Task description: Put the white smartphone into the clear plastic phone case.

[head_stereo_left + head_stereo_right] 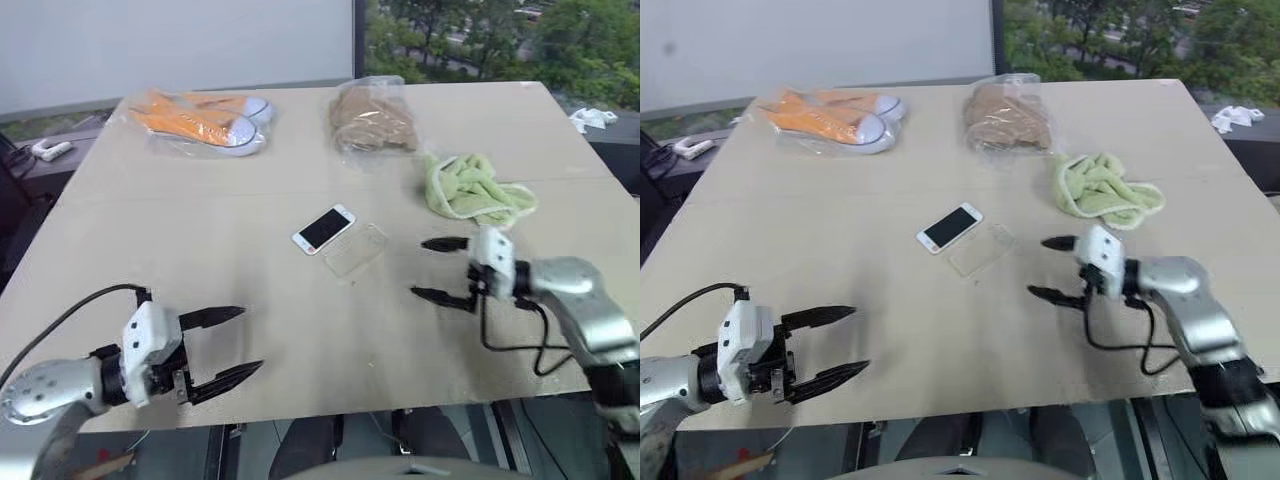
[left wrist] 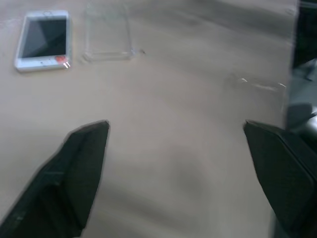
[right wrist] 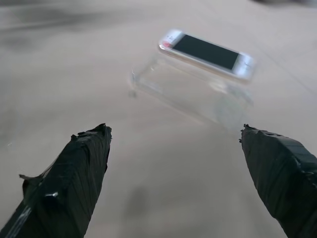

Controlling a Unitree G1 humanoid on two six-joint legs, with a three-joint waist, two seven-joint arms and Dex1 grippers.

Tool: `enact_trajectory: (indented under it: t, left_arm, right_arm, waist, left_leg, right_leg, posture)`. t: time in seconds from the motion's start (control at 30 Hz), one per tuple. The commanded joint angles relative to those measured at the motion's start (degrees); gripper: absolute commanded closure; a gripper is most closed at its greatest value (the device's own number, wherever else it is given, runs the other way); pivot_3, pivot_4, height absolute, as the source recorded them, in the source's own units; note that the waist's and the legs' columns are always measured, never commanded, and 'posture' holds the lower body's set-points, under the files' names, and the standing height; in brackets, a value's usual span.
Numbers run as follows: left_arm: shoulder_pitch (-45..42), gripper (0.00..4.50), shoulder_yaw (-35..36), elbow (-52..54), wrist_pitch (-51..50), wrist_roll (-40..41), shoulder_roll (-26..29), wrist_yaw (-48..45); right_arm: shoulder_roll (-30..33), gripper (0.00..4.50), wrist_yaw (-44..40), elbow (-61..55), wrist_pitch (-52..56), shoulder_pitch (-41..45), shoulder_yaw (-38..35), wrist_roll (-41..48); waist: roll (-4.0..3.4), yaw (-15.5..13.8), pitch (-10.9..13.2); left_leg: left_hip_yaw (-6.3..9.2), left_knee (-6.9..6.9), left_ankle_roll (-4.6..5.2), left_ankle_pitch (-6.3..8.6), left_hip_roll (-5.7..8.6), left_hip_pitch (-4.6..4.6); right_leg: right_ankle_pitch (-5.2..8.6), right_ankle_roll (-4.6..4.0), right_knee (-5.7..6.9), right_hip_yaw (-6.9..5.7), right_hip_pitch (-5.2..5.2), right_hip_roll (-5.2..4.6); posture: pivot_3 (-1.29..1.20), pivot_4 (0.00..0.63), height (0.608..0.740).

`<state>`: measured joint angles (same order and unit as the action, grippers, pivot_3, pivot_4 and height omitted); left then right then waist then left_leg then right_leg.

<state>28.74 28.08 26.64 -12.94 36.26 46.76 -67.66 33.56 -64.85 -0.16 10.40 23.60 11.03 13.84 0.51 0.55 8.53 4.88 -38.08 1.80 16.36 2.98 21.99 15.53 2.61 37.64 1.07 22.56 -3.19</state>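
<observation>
Your spread, empty right gripper [image 1: 442, 269] is nearer: white smartphone [image 1: 323, 229] and clear plastic phone case [image 1: 356, 250] lie left of it, side by side, long axes slanting far-right.

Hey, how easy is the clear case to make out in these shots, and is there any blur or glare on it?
Left eye view: the case is faint against the table, beside the phone. Left wrist view: soft, only the edges of the case show. Right wrist view: the case and phone look smeared, with pale glints along the case rim.
</observation>
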Motion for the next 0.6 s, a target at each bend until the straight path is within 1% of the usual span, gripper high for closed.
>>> enact_trajectory:
  t: [0.03, 0.1, 0.27, 0.37, 0.47, 0.5, 0.53, 0.57, 0.6]
  left_arm:
    - [1.3, 0.06, 6.2, 1.3, -0.6, 1.5, 0.4, 0.0]
    - [2.2, 0.06, 9.2, 1.3, -1.1, 1.7, -0.3, 0.9]
    - [3.4, 0.06, 13.4, 1.8, -3.1, 3.2, -2.1, 3.8]
    - [4.7, 0.06, 14.7, 1.5, -3.2, 3.0, -3.6, 4.6]
    - [5.8, 0.06, 14.9, 1.4, -2.3, 2.0, -4.7, 4.4]
    - [5.9, 0.0, 14.8, 1.3, -2.1, 1.8, -4.8, 4.4]
    - [6.0, 0.0, 14.7, 1.3, -1.9, 1.7, -4.9, 4.4]
    - [5.9, 0.0, 14.6, 1.3, -1.9, 1.6, -4.9, 4.4]
    - [5.9, 0.0, 14.5, 1.3, -1.8, 1.5, -4.9, 4.4]
  right_arm:
    - [-2.9, 0.0, -3.6, 11.2, -5.8, 8.8, 4.6, -4.5]
    - [-6.3, 0.0, -4.9, 19.3, -8.3, 14.7, 6.7, -6.2]
    - [-11.2, 0.0, -5.8, 34.4, -13.4, 23.5, 9.4, -10.9]
    - [-12.4, 0.0, -7.9, 41.0, -17.0, 26.6, 10.9, -13.4]
    - [-12.5, 0.0, -10.1, 44.2, -19.2, 28.0, 12.8, -16.2]
    - [-12.6, 0.51, -10.7, 44.8, -19.1, 28.3, 13.2, -16.8]
    - [-12.7, 0.69, -11.4, 45.2, -18.5, 28.5, 13.4, -17.1]
    - [-12.8, 1.2, -12.0, 45.5, -17.8, 28.7, 13.6, -17.3]
    - [-12.8, 1.61, -12.7, 45.5, -17.1, 28.9, 13.7, -17.5]
  waist:
    - [0.03, 0.0, 0.1]
    - [0.06, 0.2, 0.1]
    - [0.04, 0.5, 0.2]
    - [0.03, 0.3, 0.2]
    - [0.02, 0.4, 0.2]
    - [0.02, 0.4, 0.2]
    - [0.04, 0.3, 0.2]
    - [0.04, 0.3, 0.2]
    - [0.04, 0.3, 0.2]
  left_leg:
    - [-0.01, 0.0, -0.03, 0.01, 0.0, 0.09]
    - [0.03, 0.0, -0.05, 0.01, 0.02, 0.19]
    - [-0.01, 0.02, -0.07, 0.01, 0.0, 0.08]
    - [-0.01, 0.02, -0.08, 0.01, 0.01, 0.08]
    - [-0.01, 0.02, -0.08, 0.02, 0.01, 0.08]
    - [-0.02, 0.02, -0.08, 0.02, 0.01, 0.07]
    - [-0.02, 0.02, -0.08, 0.02, 0.01, 0.05]
    - [0.0, 0.02, -0.09, 0.02, 0.01, 0.03]
    - [-0.01, 0.02, -0.09, 0.02, 0.01, 0.01]
  right_leg:
    - [0.0, 0.0, 0.0, -0.01, 0.06, 0.02]
    - [-0.01, 0.01, -0.06, -0.07, 0.16, 0.0]
    - [-0.01, -0.01, 0.02, -0.02, 0.14, 0.03]
    - [-0.01, -0.01, 0.04, -0.04, 0.15, 0.03]
    - [-0.01, -0.01, 0.04, -0.02, 0.14, 0.03]
    - [-0.01, -0.01, 0.04, -0.02, 0.15, 0.03]
    - [-0.01, -0.01, 0.06, -0.01, 0.14, 0.03]
    - [-0.01, -0.01, 0.08, -0.03, 0.12, 0.03]
    - [-0.01, -0.01, 0.1, -0.02, 0.11, 0.03]
  posture:
    - [0.0, 0.15, 0.74]
    - [0.0, 0.15, 0.74]
    - [0.0, 0.15, 0.74]
    - [0.0, 0.15, 0.74]
    - [0.0, 0.15, 0.74]
    - [0.0, 0.15, 0.74]
    - [0.0, 0.15, 0.74]
    - [0.0, 0.15, 0.74]
    - [0.0, 0.15, 0.74]
